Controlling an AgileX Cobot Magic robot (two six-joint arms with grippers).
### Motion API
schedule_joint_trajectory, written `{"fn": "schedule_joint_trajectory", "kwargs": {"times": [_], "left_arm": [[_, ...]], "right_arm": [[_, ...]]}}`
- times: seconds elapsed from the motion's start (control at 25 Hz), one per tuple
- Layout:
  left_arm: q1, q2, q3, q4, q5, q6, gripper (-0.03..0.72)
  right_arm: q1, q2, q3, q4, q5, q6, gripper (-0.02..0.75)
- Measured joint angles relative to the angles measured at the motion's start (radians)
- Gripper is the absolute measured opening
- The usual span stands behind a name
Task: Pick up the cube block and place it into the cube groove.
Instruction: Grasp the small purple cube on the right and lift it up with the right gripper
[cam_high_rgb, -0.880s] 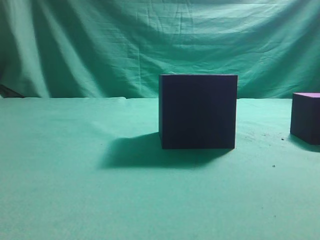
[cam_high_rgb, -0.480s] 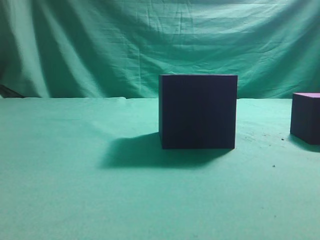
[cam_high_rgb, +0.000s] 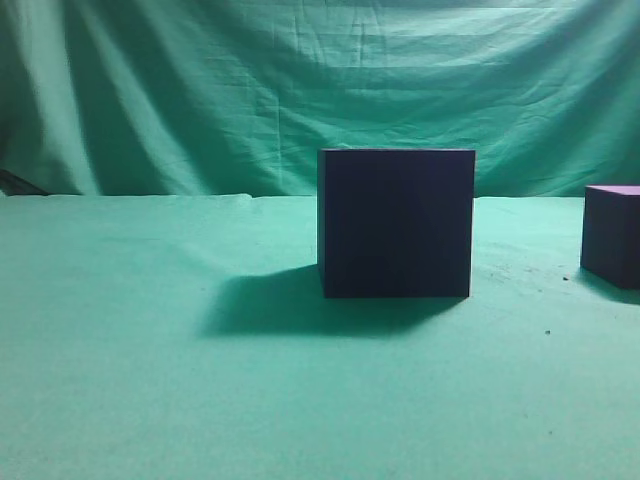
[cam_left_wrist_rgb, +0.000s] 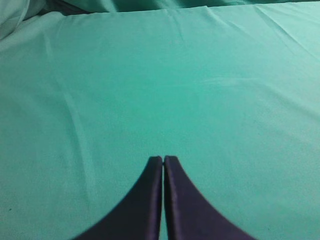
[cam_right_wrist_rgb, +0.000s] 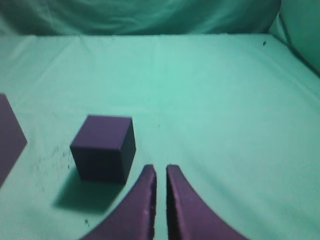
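Observation:
The cube groove (cam_high_rgb: 395, 222), a large near-black box, stands mid-table in the exterior view. Its edge also shows at the left of the right wrist view (cam_right_wrist_rgb: 9, 135). The cube block (cam_high_rgb: 612, 235), small and dark purple with a lighter top, sits at the far right edge. In the right wrist view the cube block (cam_right_wrist_rgb: 102, 147) lies just ahead and left of my right gripper (cam_right_wrist_rgb: 161, 167), whose fingers are nearly together and empty. My left gripper (cam_left_wrist_rgb: 163, 158) is shut and empty over bare green cloth. Neither gripper shows in the exterior view.
Green cloth (cam_high_rgb: 150, 400) covers the table, and a green curtain (cam_high_rgb: 200, 90) hangs behind it. The groove box casts a shadow (cam_high_rgb: 270, 305) to its left. Small dark specks (cam_right_wrist_rgb: 55, 157) lie on the cloth near the cube block.

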Motion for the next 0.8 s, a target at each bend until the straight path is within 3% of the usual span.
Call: {"fn": "schedule_joint_trajectory", "kwargs": {"times": [0.16, 0.52, 0.8], "left_arm": [[0.000, 0.000, 0.000, 0.000, 0.000, 0.000, 0.000], [0.000, 0.000, 0.000, 0.000, 0.000, 0.000, 0.000], [0.000, 0.000, 0.000, 0.000, 0.000, 0.000, 0.000]], "right_arm": [[0.000, 0.000, 0.000, 0.004, -0.100, 0.000, 0.049], [0.000, 0.000, -0.002, 0.109, -0.499, 0.008, 0.049], [0.000, 0.143, -0.247, 0.111, -0.179, -0.006, 0.049]]}}
